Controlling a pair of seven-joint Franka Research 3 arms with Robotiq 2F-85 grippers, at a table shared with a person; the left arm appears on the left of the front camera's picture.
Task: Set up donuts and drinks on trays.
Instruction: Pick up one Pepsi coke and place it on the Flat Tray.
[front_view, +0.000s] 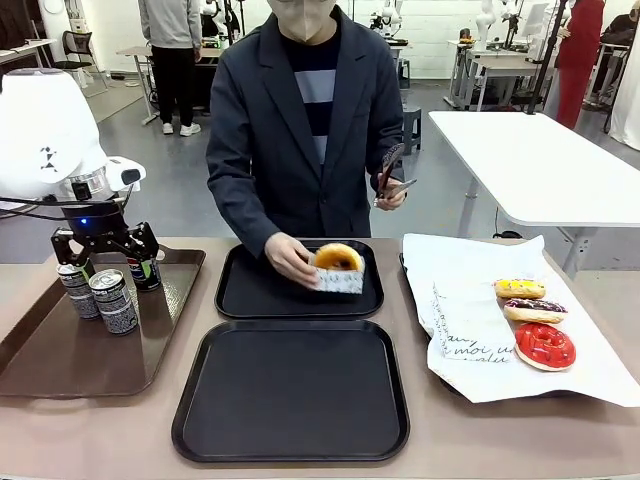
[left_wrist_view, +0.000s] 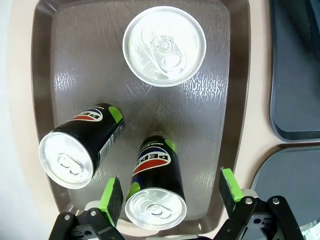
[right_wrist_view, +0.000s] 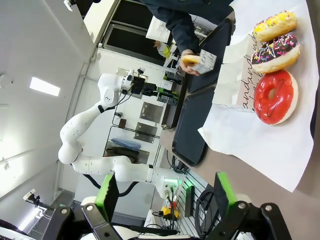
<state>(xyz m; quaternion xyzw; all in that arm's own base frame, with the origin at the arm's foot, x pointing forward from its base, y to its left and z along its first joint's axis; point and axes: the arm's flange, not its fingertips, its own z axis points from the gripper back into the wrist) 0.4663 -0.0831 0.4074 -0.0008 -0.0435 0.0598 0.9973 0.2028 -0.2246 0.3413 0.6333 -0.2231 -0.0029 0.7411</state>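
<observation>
Pepsi can (front_view: 138, 272) on the brown tray (front_view: 60, 350) is mostly tucked behind the left arm's jaws, just a sliver of label showing. Person's hand (front_view: 290, 258) covers the left end of the boxed donut (front_view: 338, 258). Lettering (front_view: 470, 345) on the white paper (front_view: 480, 280) is folded up, can't read it.

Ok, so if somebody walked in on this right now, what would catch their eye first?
Probably the person's hand holding a boxed golden-glazed donut on the far black tray, mid-table. On the robot's right, three iced donuts lie on white paper, the glossy red one nearest. On its left, the left arm's open jaws hang over a Pepsi can on the brown tray.
</observation>
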